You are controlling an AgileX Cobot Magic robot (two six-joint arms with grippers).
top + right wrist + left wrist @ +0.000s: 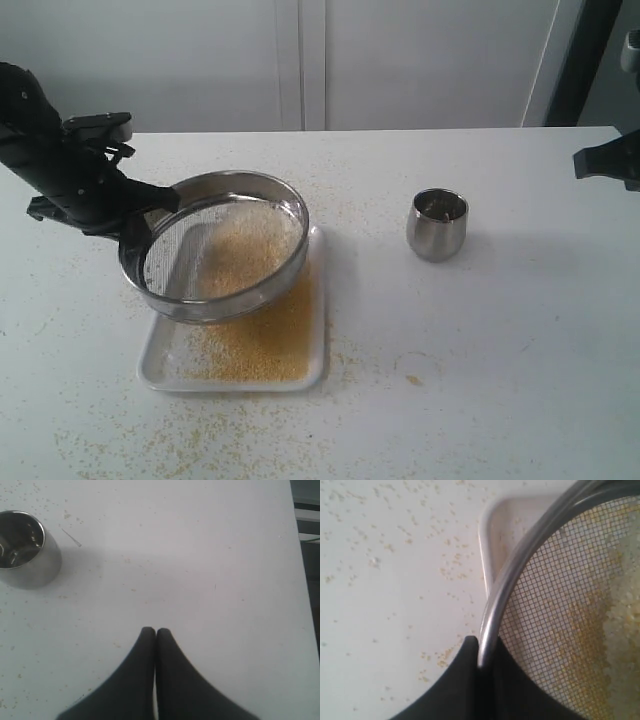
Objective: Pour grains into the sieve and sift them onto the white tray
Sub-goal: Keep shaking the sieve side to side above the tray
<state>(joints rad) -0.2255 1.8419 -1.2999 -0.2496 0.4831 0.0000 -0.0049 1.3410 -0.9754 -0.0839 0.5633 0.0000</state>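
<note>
Both grippers closed: left gripper on rim of tilted sieve, right gripper empty

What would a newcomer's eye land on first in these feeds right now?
The sieve, tilted and held by its rim in the left pincer, hangs over the white tray at the left-centre of the table. Golden grains carpet the tray beneath it, with strays scattered around. To the right the steel cup stands upright and alone, while the right pincer is shut above the table, holding nothing.
</note>
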